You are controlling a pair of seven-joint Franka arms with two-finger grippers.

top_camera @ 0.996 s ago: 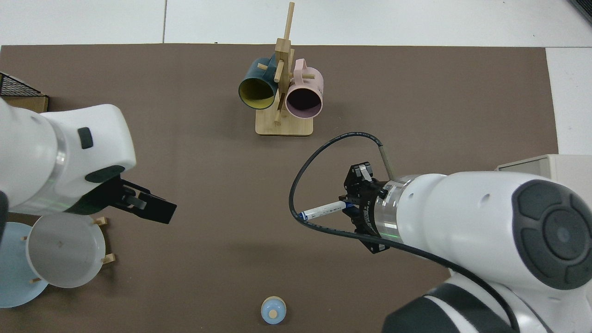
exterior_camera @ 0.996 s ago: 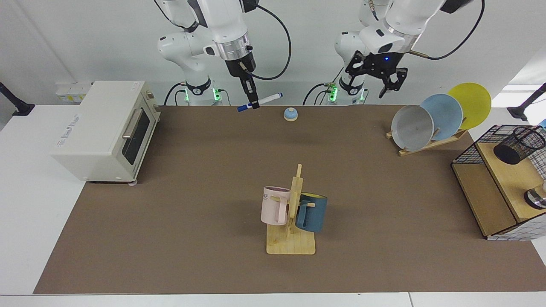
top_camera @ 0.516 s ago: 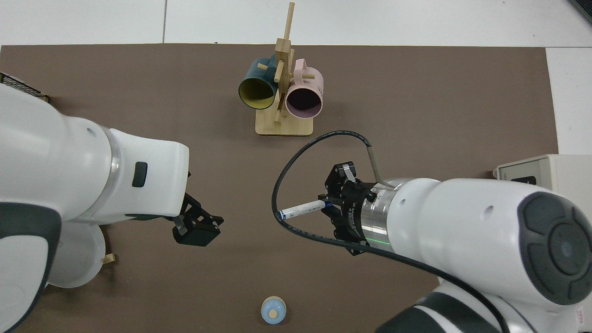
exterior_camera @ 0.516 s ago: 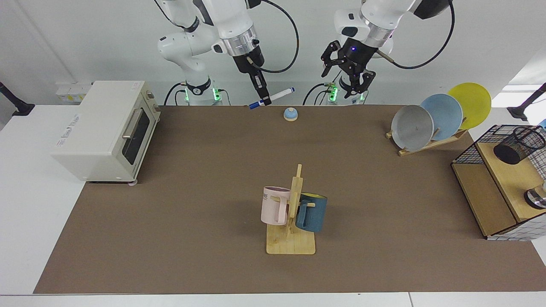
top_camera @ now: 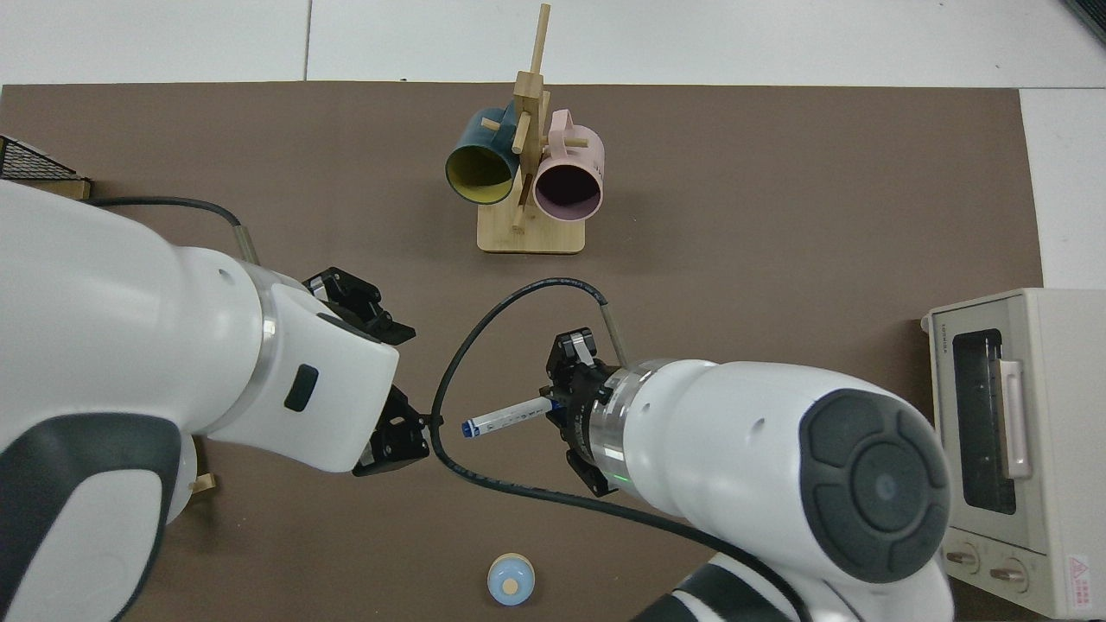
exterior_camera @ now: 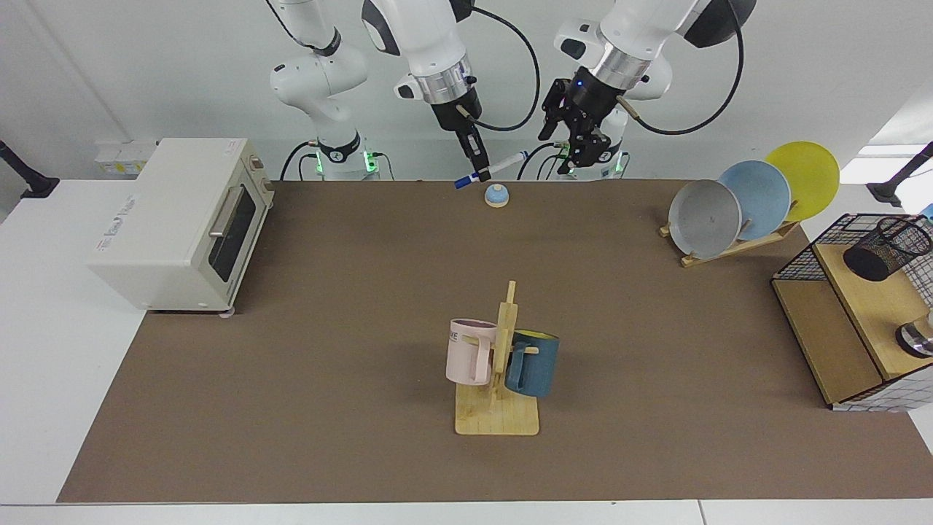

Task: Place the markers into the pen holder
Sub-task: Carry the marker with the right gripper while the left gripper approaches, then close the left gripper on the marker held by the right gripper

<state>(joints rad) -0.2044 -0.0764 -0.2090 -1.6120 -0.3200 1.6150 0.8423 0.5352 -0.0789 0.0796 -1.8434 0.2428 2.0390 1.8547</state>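
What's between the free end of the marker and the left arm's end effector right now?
Nothing solid: in the facing view, open air separates the marker from the open left end effector. The right end effector holds the marker.

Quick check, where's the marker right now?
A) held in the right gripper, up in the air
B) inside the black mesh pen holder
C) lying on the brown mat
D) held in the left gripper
A: the right gripper is shut on the marker, holding it above the back edge of the mat near the small bell; the left gripper is close by but apart from it, and the pen holder sits far off on the wooden shelf.
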